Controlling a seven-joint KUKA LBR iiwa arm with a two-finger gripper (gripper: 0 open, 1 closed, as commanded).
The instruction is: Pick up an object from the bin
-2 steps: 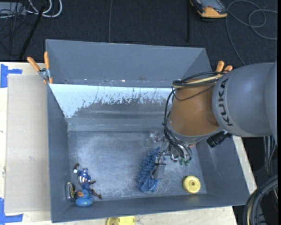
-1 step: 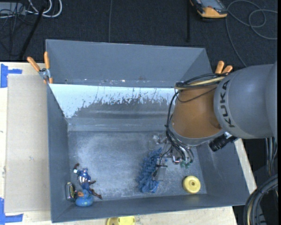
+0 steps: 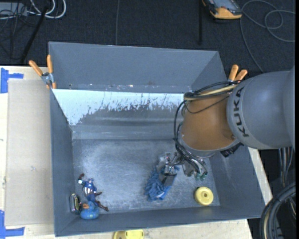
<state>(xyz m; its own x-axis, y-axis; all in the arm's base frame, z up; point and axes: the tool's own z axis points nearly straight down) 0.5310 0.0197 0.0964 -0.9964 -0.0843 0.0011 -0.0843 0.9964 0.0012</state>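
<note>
Near the bin's lower edge, right of centre, the claw hangs low at the upper end of a crumpled blue thing (cloth or soft plastic, can't say which). Claw wide or narrow: can't tell, wrist hardware masks it. Prob. the approach step, w/ no grasp made yet. Next move needs a short drop onto the blue thing, then a close w/o catching the yellow disc near its right. Floor is scuffed grey metal. Plenty of room, w/ a small heap of blue toys well apart in the lower-left corner.
</note>
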